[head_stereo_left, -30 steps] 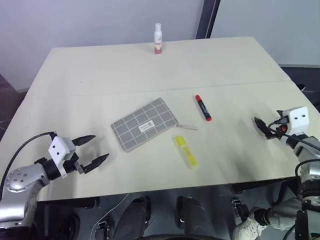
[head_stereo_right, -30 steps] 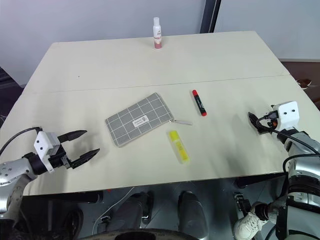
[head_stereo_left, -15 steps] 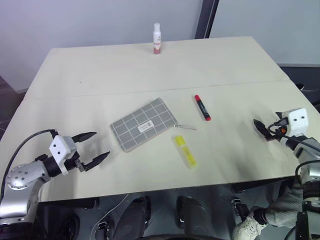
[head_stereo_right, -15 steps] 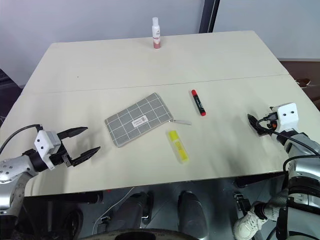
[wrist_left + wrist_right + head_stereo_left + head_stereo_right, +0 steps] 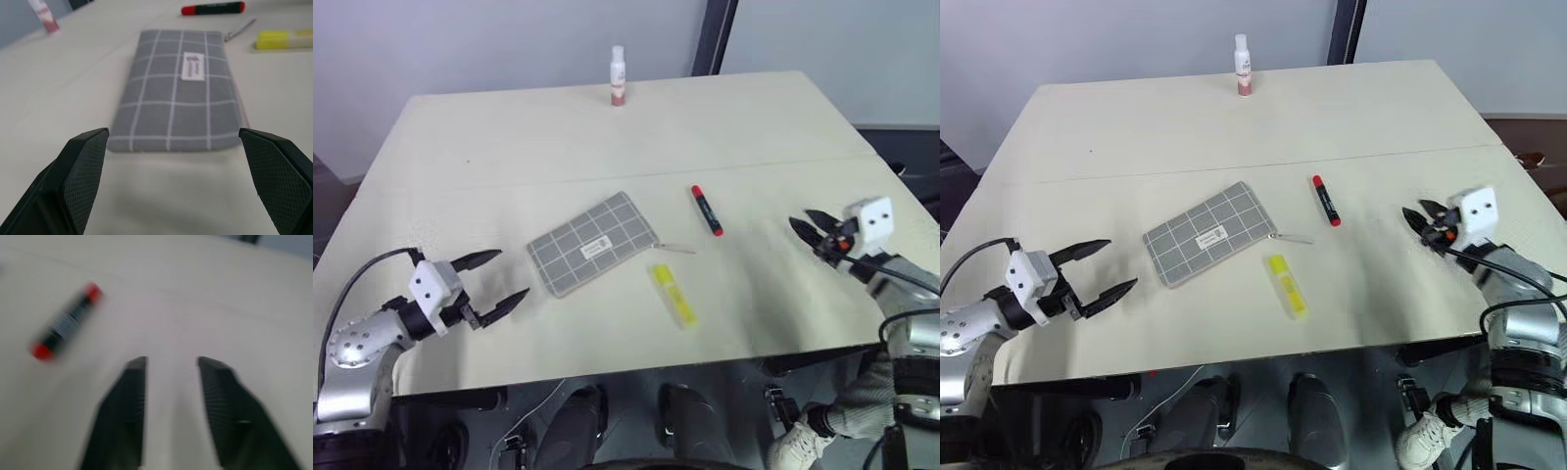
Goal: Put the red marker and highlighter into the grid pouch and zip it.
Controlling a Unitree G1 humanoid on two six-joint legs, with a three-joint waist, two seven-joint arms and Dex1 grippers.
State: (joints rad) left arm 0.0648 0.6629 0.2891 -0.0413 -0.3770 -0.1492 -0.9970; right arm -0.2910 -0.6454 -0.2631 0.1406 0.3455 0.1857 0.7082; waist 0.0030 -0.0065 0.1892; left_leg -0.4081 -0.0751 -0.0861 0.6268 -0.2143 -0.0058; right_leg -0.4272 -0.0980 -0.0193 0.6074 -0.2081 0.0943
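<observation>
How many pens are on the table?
2. The red marker lies just past the zipper end of the grid pouch, toward the robot's right. The highlighter lies below that end, nearer the robot. None seems hidden.

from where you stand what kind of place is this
Probably an office or lab room: a wide pale table holding only a grid pouch, pens and a small bottle, with plain grey walls behind.

The grid pouch [image 5: 592, 245], grey with white lines and a small white label, lies flat and slanted on the counter [image 5: 558, 137]. The red marker [image 5: 707, 210], black in the middle, lies to its right. The yellow highlighter [image 5: 674, 295] lies nearer, just below the pouch's corner.
</observation>
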